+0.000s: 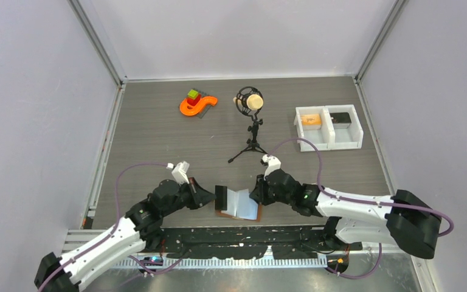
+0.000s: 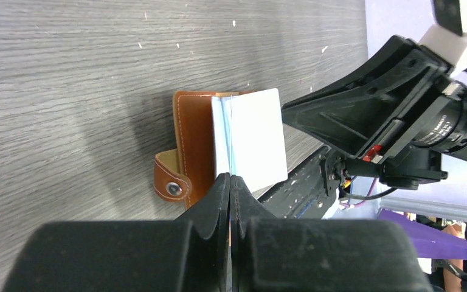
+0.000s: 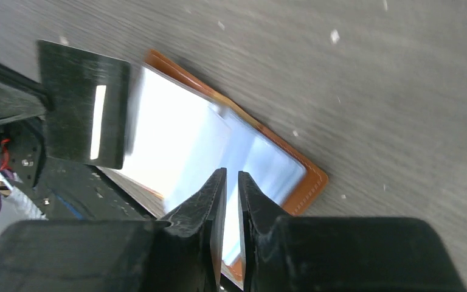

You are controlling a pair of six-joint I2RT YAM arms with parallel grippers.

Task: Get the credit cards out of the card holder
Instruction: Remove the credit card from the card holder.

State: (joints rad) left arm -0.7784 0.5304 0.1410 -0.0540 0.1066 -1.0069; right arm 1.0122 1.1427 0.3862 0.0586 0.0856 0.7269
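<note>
From left wrist alone, snap tab [image 2: 171,185]

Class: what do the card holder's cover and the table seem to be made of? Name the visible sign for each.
Card holder: likely leather or imitation, smooth tan-brown with slight sheen; pale stitching runs along its edge. Table: grey, matt, with printed-looking wood grain, so probably laminate.

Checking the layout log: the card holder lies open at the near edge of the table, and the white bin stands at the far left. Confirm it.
One thing is wrong: the white bin stands at the far right, not left, as the top external view shows. The card holder does lie open at the near edge of the table.
</note>
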